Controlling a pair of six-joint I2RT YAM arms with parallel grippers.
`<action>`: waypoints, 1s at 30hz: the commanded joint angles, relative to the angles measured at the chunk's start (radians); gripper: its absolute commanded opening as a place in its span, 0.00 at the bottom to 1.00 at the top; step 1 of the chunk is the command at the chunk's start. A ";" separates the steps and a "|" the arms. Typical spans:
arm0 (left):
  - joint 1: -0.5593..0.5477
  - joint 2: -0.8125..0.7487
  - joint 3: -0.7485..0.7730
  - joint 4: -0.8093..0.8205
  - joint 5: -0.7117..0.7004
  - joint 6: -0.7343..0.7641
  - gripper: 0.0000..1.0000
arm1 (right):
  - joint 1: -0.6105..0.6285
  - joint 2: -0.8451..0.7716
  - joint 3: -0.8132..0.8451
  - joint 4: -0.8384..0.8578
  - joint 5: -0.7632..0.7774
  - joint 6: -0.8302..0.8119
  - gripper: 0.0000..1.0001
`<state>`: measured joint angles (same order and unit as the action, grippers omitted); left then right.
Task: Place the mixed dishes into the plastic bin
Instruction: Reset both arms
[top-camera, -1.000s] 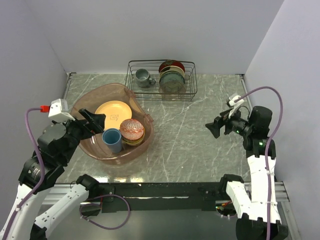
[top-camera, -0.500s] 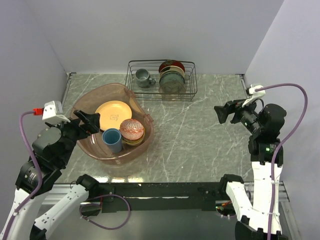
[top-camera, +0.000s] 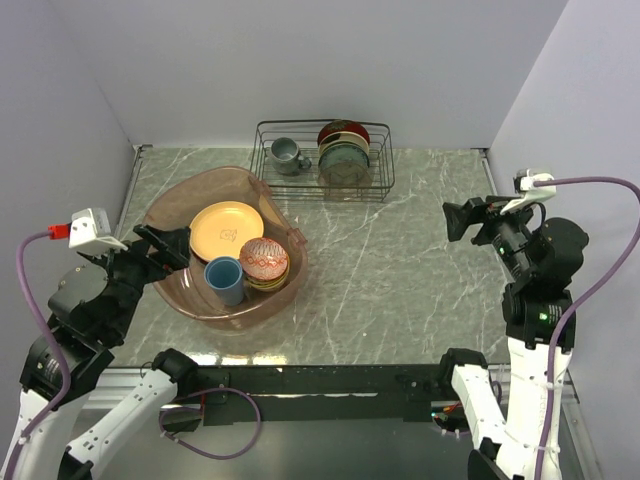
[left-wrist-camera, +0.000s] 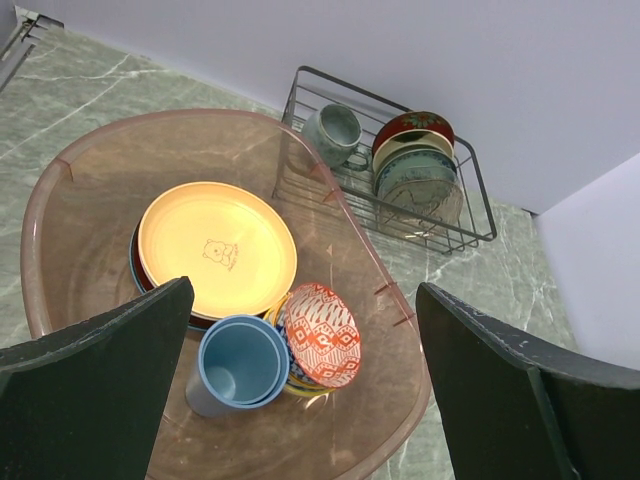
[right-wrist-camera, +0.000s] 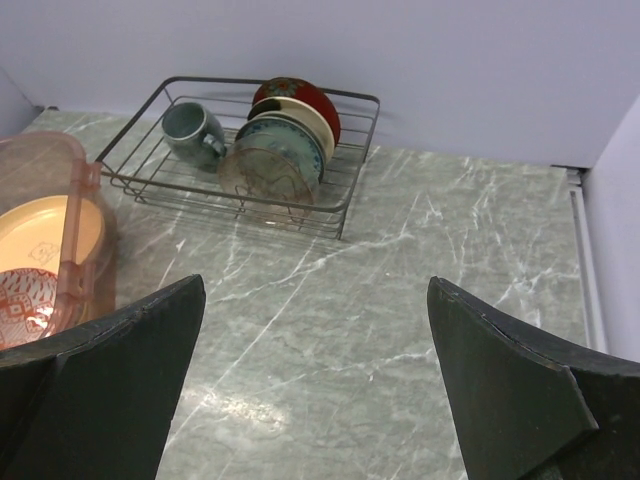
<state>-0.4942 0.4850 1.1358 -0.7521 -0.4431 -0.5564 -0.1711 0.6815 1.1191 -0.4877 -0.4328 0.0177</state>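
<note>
Pinkish plastic bin (top-camera: 185, 295) holds a yellow-orange plate (top-camera: 227, 228), light-blue cup (top-camera: 224, 278) and red-patterned bowl (top-camera: 264, 260). The left gripper (top-camera: 163, 243) is high above its rim and the right gripper (top-camera: 452, 222) well apart, both released.

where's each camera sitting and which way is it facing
Top external: above and behind the arms, looking down on the table; both arms show, left fingers and right fingers open.
Left wrist: beside the plastic bin, looking down into it and on to the wire rack; its own fingers frame the bottom corners.
Right wrist: over the table's right side, facing the rack; its own fingers at the bottom corners.
Shared: both wrist views catch the rack and the bin.
</note>
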 joint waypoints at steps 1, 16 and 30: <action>0.003 -0.022 0.045 -0.004 -0.026 0.026 0.99 | -0.005 -0.013 0.048 0.009 0.040 -0.001 1.00; 0.005 -0.043 0.058 -0.020 -0.036 0.019 0.99 | -0.007 -0.051 0.045 0.027 0.178 0.031 1.00; 0.003 -0.052 0.064 -0.030 -0.036 0.015 0.99 | -0.005 -0.068 0.036 0.031 0.206 0.033 1.00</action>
<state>-0.4942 0.4427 1.1675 -0.7906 -0.4686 -0.5568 -0.1711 0.6289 1.1332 -0.4946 -0.2520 0.0437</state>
